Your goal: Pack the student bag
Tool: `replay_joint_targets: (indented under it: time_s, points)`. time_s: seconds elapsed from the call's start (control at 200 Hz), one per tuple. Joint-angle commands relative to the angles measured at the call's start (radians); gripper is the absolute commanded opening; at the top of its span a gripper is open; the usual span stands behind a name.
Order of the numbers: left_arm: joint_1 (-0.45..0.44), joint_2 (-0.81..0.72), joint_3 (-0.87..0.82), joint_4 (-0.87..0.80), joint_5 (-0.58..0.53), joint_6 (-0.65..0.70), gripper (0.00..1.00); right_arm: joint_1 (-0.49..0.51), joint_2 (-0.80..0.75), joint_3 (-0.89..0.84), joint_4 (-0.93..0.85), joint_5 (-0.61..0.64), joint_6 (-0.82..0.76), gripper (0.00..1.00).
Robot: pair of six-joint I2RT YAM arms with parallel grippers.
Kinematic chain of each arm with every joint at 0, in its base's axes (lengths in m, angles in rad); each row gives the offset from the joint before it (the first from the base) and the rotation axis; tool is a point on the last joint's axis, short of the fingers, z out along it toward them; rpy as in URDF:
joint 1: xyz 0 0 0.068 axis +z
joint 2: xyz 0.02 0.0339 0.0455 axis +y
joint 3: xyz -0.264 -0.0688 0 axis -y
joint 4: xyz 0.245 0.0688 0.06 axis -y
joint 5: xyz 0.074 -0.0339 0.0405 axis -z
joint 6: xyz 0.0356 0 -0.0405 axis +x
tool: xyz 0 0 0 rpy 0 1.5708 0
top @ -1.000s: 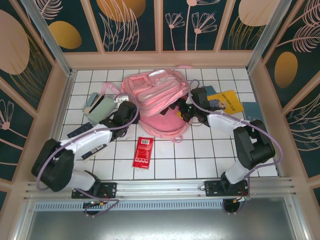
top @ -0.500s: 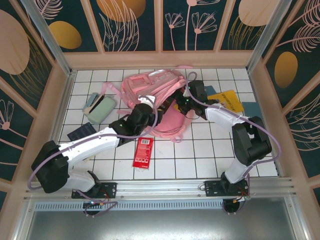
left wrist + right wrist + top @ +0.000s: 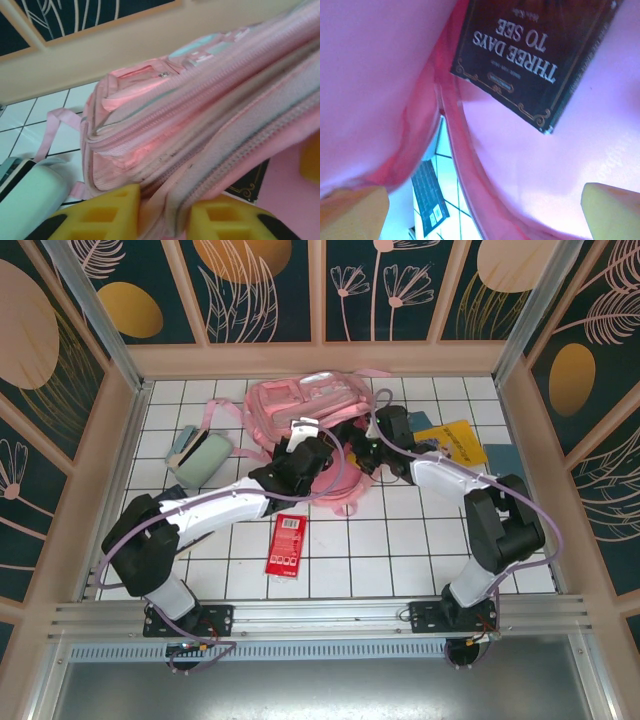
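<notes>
The pink backpack (image 3: 298, 410) is sitting toward the back of the tiled surface (image 3: 400, 540). The left claw (image 3: 162, 197) is pinched onto the backpack's zippered edge, with fabric bunched between its yellow fingers. The right claw (image 3: 482, 195) is spread wide at the backpack's opening, and the rim runs between its fingers. A black book (image 3: 535, 55) lies inside the backpack. There's a mint pencil case (image 3: 205, 457) off to the backpack's left, and a red packet (image 3: 287, 543) just in front.

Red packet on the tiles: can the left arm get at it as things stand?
Probably not yet. The left end effector looks clamped on the student bag. The red packet lies uncovered beside that arm's forearm, so after letting go, likely yes.
</notes>
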Motion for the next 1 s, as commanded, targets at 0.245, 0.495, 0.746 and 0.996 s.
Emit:
replay_joint_targets:
  time_s: [0.245,0.495,0.746,0.996]
  points:
    - [0.063,-0.076,-0.020,-0.022,-0.019,-0.074,0.28,0.002,-0.270,-0.220,0.063,0.053,-0.029,0.99]
    - [0.063,-0.127,-0.098,-0.019,0.234,-0.125,0.64,0.041,-0.456,-0.406,0.128,0.094,-0.067,0.99]
    - [0.070,-0.296,-0.231,-0.048,0.411,-0.250,0.86,0.059,-0.471,-0.442,0.147,0.116,-0.105,0.99]
    - [0.190,-0.512,-0.360,-0.163,0.407,-0.483,0.99,0.131,-0.433,-0.376,0.153,0.153,-0.175,0.99]
